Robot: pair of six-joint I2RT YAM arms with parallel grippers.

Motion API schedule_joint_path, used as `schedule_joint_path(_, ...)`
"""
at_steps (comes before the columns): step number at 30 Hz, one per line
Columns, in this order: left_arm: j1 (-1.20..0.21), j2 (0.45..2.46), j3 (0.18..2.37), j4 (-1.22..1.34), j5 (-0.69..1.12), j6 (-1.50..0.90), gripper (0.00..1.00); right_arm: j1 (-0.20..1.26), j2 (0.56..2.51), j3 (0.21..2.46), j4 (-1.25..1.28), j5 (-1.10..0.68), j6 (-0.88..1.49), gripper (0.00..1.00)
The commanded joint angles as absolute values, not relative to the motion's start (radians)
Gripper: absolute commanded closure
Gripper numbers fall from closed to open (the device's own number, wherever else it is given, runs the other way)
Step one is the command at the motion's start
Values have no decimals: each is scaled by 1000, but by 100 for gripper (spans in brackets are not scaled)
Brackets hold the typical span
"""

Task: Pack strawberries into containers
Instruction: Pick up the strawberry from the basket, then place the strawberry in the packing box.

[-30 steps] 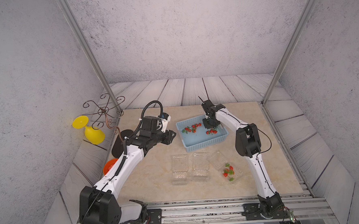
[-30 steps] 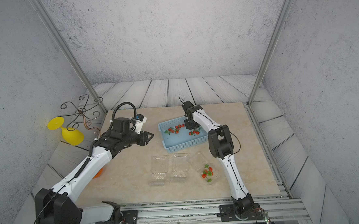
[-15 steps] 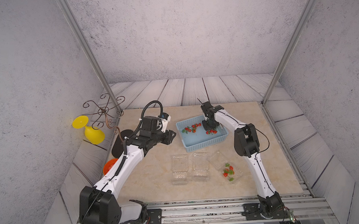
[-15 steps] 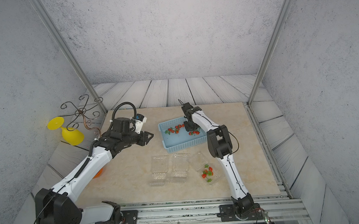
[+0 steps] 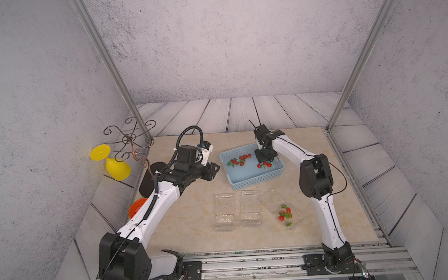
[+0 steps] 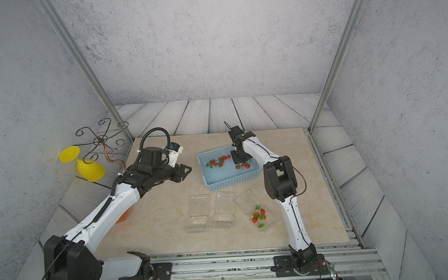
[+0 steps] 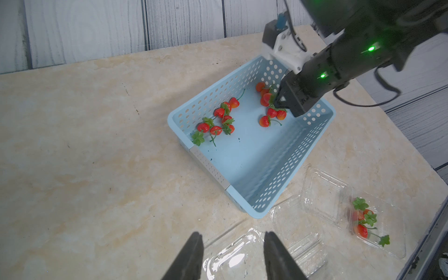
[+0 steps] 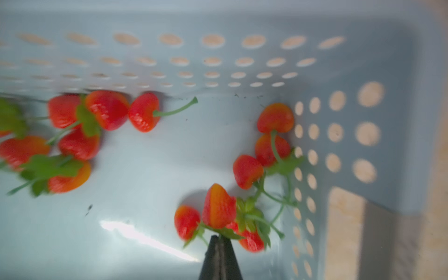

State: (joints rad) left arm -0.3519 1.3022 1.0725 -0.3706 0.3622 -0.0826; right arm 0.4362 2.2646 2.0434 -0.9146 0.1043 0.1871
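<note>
right gripper (image 8: 219,241): pinched shut on green cap of strawberry (image 8: 219,206), red end pointing away from jaws | left gripper (image 7: 232,257): half wide, empty, farther off

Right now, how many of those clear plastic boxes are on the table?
3, all open, in a row in front of the blue basket: the left clamshell and the middle clamshell, both empty, and the right clamshell, holding a few strawberries. None seems hidden.
</note>
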Motion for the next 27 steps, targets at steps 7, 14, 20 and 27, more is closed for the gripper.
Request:
schedule_joint_path(7, -357, 1272, 1089, -380, 363, -67, 55, 456, 1736, 1582, -858, 26, 268, 100)
schedule_joint_path(14, -356, 1275, 1089, -371, 378, -77, 55, 515, 1383, 1170, -987, 20, 362, 100)
schedule_joint_path(20, -356, 1263, 1086, -372, 369, -76, 55, 567, 1191, 864, -988, -60, 507, 100)
schedule_joint_path(27, -357, 1246, 1085, -376, 365, -75, 55, 612, 1241, 785, -930, -23, 643, 97)
